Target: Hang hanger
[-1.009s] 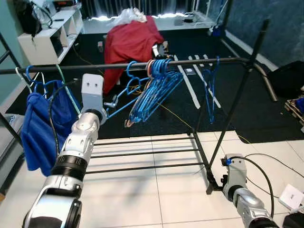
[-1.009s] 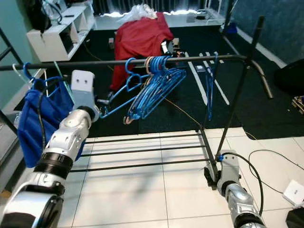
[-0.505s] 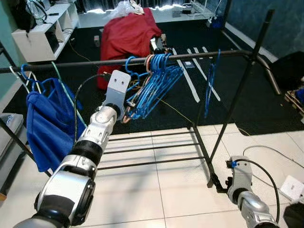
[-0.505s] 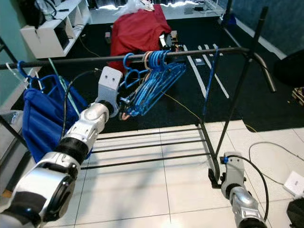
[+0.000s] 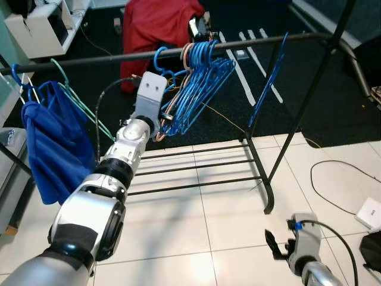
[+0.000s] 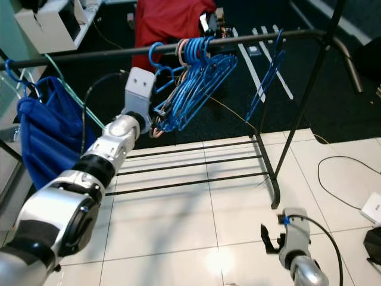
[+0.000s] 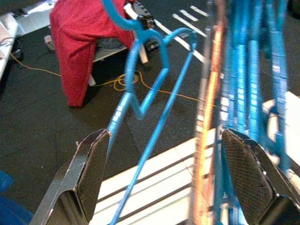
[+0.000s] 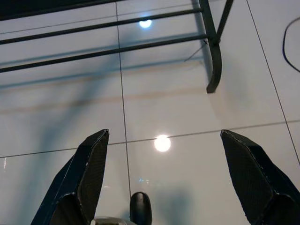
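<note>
Left gripper [image 7: 161,173]: fingers spread wide, empty, at blue hanger [image 7: 140,93] on rail [image 5: 89,59]; light, stiff, probably slippery; grasp lower bar.

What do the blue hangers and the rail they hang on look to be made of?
The blue hangers look like thin wire with a smooth blue coating, probably plastic over metal: slim, even strands with a slight sheen. The rail appears to be a dark metal tube with a matte black finish, matching the rack's upright post. The left gripper is open beside the bunch.
</note>
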You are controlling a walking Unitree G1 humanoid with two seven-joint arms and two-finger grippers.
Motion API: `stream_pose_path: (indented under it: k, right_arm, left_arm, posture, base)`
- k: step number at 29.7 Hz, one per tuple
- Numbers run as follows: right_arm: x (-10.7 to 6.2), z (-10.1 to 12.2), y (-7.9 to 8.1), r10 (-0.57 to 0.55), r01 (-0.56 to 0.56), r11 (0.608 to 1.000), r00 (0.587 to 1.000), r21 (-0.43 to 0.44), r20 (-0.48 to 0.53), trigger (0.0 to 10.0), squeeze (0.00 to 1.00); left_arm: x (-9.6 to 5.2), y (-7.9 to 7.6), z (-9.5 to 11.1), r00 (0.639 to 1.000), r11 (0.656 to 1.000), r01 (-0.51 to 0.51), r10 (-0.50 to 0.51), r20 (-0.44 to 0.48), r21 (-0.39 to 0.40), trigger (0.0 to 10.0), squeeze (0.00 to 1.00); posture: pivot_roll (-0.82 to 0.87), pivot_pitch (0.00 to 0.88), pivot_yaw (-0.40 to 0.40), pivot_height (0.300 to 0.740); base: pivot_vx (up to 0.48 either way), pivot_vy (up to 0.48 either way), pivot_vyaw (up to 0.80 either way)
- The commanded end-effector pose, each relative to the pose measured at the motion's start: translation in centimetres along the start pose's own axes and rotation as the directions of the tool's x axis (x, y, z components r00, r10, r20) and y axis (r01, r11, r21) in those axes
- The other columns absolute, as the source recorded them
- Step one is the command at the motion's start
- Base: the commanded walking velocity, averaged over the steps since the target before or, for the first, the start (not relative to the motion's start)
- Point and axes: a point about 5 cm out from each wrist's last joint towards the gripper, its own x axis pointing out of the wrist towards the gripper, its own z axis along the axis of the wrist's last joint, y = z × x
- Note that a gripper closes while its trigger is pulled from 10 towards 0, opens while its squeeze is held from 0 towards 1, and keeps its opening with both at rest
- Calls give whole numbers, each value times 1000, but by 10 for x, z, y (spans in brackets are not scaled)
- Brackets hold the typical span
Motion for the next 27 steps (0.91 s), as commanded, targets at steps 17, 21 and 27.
stream_pose_path:
  k: [17,21,27]
  right_arm:
    - [-43,-16,14,17,-16,999,1000,45,-17,10000,0]
    - [-48,-15,15,14,-14,999,1000,48,-18,10000,0]
    - [-49,-14,15,9,-9,999,1000,51,-18,10000,0]
  left_arm:
    - [-4,18,-17,991,992,-111,106,-80,-57,10000,0]
    - [-4,13,-18,993,994,-88,82,-88,-68,10000,0]
    - [-3,9,-18,994,995,-74,68,-87,-66,0,0]
  posture:
    - [-307,344,136,740]
    - [-312,353,143,740]
    - [-314,354,148,740]
  base:
    - [0,0,0]
    - [0,0,0]
    - [0,0,0]
